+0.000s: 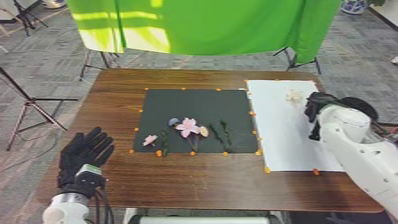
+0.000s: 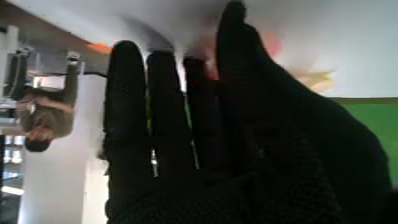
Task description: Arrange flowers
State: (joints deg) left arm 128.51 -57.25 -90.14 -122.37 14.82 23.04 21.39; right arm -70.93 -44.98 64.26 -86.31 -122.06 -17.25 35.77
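Grey carpet [image 1: 213, 62] surrounds the brown bench [image 1: 178, 182], with a green cloth [image 1: 213, 25] beyond its far edge; orange tabs [image 1: 266, 170] dot the edges of a dark sheet [image 1: 169, 105] and, on its right, a white sheet [image 1: 289, 160]. On the dark sheet I have a big pink flower [image 1: 187, 128], with a small pink flower [image 1: 150, 140] to its left and green stems [image 1: 223, 134] to its right; a pale flower [image 1: 295, 95] lies at the white sheet's far part.

My right hand [image 1: 318, 107] is over the white sheet's right side; in the right wrist view its fingers are straight and close together, with something pink [image 2: 271, 44] blurred behind them; I can't tell whether they pinch it. My left hand [image 1: 84, 150] is at the bench's near left, fingers straight and slightly spread.
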